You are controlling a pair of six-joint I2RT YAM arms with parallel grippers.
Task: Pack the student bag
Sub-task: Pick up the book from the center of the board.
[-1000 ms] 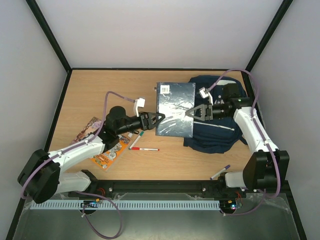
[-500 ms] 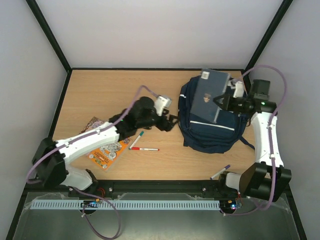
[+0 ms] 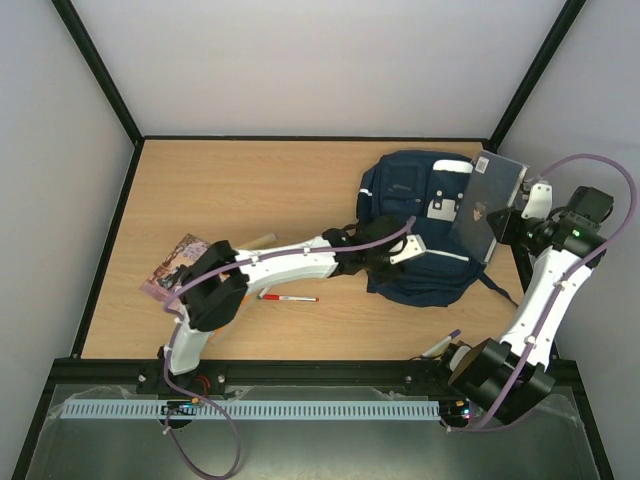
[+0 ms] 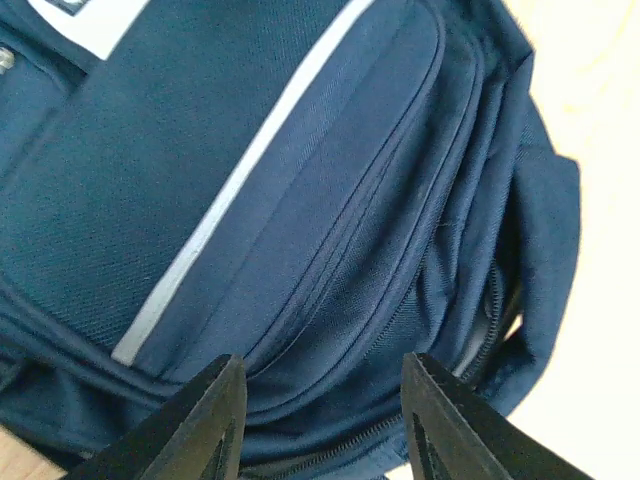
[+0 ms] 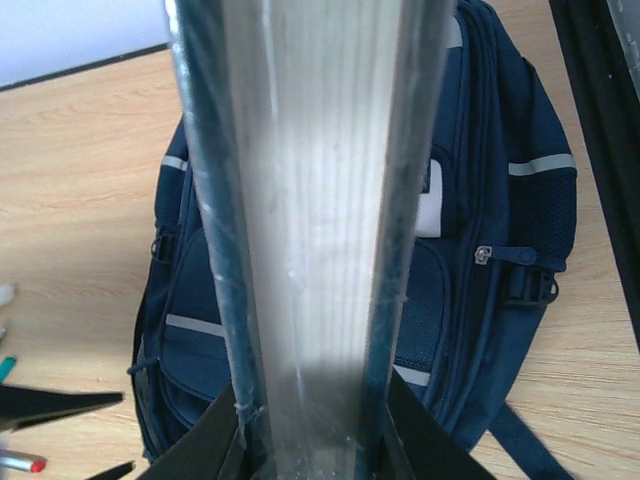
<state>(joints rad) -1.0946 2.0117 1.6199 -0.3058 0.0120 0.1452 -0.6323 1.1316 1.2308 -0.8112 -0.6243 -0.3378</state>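
The navy student bag [image 3: 415, 235] lies flat at the back right of the table, front up, with its white patch and stripes showing. My left gripper [image 3: 388, 262] reaches across to its near left side. In the left wrist view it [image 4: 322, 362] is open, its jaws spread just above the bag's front pocket [image 4: 300, 230] and zip seams. My right gripper [image 3: 510, 222] is shut on a flat dark-blue notebook [image 3: 485, 203] and holds it on edge above the bag's right side. In the right wrist view the notebook [image 5: 310, 200] fills the middle between the jaws [image 5: 310, 400], with the bag [image 5: 500, 260] below it.
A red pen [image 3: 290, 298] lies left of the bag, under my left arm. A printed booklet [image 3: 172, 262] lies at the left. A purple pen [image 3: 440, 345] lies at the near right edge. The black frame post [image 3: 520, 265] stands close to my right arm.
My right gripper carried the notebook from flat over the bag's left side to on edge at its right. My left arm swung right and reached over the bag's front.
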